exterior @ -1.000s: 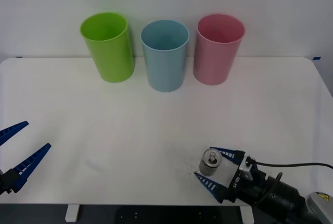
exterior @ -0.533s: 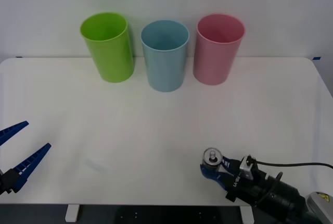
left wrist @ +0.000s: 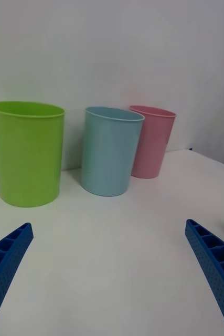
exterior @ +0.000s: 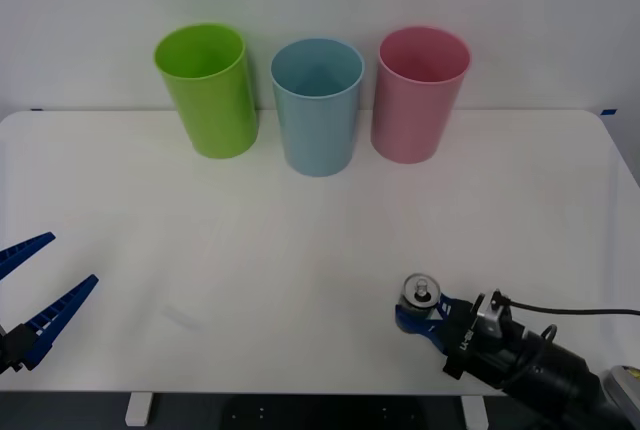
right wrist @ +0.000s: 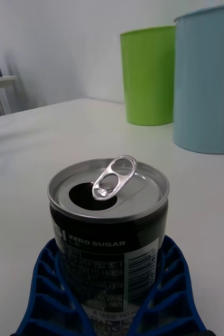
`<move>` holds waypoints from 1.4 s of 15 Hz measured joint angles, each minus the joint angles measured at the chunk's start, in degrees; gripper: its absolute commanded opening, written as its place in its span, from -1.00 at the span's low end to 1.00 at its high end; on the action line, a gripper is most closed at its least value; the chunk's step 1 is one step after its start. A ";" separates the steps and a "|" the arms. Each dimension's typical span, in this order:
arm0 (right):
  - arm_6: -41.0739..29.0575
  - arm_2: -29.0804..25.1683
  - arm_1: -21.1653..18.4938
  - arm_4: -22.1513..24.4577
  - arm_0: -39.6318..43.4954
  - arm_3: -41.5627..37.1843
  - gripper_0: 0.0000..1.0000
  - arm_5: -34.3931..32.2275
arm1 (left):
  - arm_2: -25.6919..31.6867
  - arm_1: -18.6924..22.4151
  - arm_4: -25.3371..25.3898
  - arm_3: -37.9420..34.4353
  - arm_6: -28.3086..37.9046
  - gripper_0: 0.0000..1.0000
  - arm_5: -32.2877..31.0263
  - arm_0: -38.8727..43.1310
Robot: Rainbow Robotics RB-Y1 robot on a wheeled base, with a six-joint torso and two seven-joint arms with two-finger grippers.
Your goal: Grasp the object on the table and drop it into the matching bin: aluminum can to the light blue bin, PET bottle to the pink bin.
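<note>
Aluminum can point(exterior: 419, 295): lower right of the front view, upright, pull-tab top up, near the front edge of the table point(exterior: 300, 240). Whether its base touches the tabletop cannot be told.
Can top: silver lid with the tab raised over an open mouth, clear in the right wrist view point(right wrist: 109, 181).
Writing on the can: white letters "ZERO SUGAR" on the dark body band; below it a barcode and blocks of small print too fine to read. A large white character at the band's edge is cut off and unreadable.
Right gripper point(exterior: 425, 315): lower right of the front view, its blue ribbed fingers point(right wrist: 167, 283) pinching the can, one on each side of the lower body. A small label on the wrist housing behind the fingers is too small to read.
Left gripper point(exterior: 28, 295): lower left edge of the front view, fingers point(left wrist: 7, 257) spread wide with nothing between them, well apart from the can.
Light blue bin point(exterior: 318, 105): upper centre of the front view, upright at the back of the table, between the other two.
Pink bin point(exterior: 420, 93): just right of the light blue one, upper centre-right.
Lime green bin point(exterior: 206, 88): just left of the light blue one.
Bins' markings: plain, no writing visible.
</note>
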 measured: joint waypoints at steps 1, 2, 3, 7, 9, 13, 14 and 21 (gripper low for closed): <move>-0.35 -0.97 0.00 -0.01 0.01 -0.51 -1.00 -0.68 | 0.00 0.00 0.00 0.00 0.00 1.00 0.00 0.00; -0.86 -1.93 0.00 -0.01 0.04 -0.95 -1.00 -1.30 | 0.00 0.00 0.00 0.00 0.00 1.00 0.00 0.00; -1.88 -2.90 -0.02 -0.01 0.03 -1.57 -1.00 -1.76 | 0.00 0.00 0.00 0.00 0.00 1.00 0.00 0.00; -9.82 -5.71 -0.61 0.06 0.04 -6.49 -1.00 -2.58 | 0.00 0.00 0.00 0.00 0.00 1.00 0.00 0.00; -13.86 -6.88 -0.92 0.24 0.00 -10.24 -1.00 -1.88 | 0.00 0.00 0.00 0.00 0.00 1.00 0.00 0.00; -20.94 -7.15 -2.30 2.02 -0.44 -19.28 -1.00 3.57 | 0.00 0.00 0.00 0.00 0.00 1.00 0.00 0.00; -22.62 -7.14 -2.50 2.86 -1.25 -20.63 -1.00 4.51 | 0.00 0.00 0.00 0.00 0.00 1.00 0.00 0.00; -26.55 -6.96 -4.56 4.15 -11.13 -21.47 -1.00 7.14 | 0.00 0.00 0.00 0.00 0.00 1.00 0.00 0.01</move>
